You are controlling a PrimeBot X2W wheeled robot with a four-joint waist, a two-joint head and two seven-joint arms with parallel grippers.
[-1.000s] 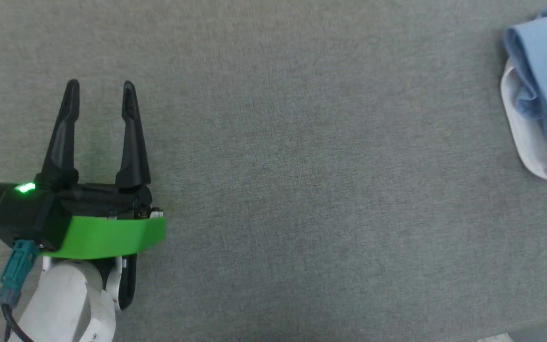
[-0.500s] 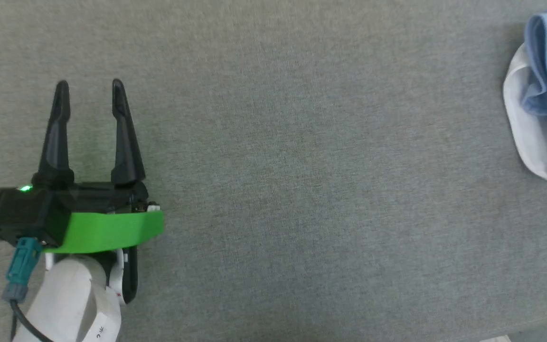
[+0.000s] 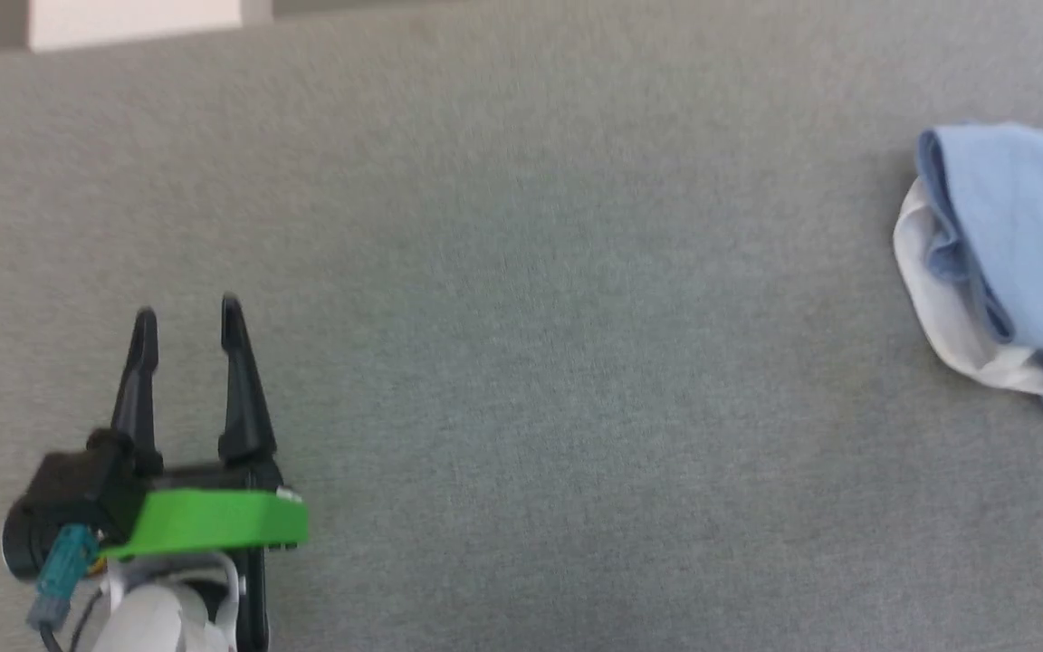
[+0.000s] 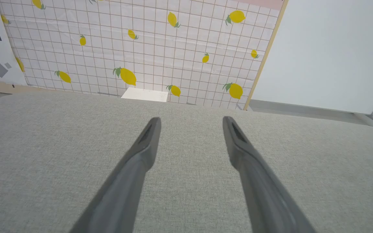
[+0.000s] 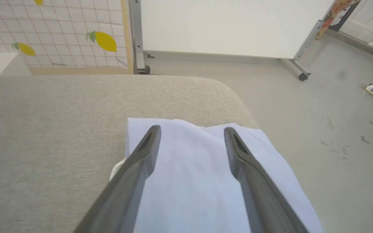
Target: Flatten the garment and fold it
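The right gripper [image 5: 192, 129] has its two long dark fingers spread wide and grips nothing. Directly beneath and between them lies the light blue soft knit shirt [image 5: 189, 194], its top layer smooth, with a bit of white lining peeking out beside the left finger. I cannot tell whether the fingertips touch the cloth. The shirt sits on the grey woven fabric surface [image 5: 44, 129], close to its rounded corner. Past that corner are the bare concrete floor [image 5: 335, 129] and a white panel on a wheeled metal frame [image 5: 231, 26].

The left gripper [image 3: 188, 308], with a bright green band behind its fingers, is also spread wide and empty, hanging over bare grey fabric well apart from the shirt, which is far off to its right. Ahead of its fingertips, beyond the surface's far edge, hangs a white checked sheet printed with yellow lemons [image 4: 141, 48], a small white block [image 4: 145, 94] at its foot.
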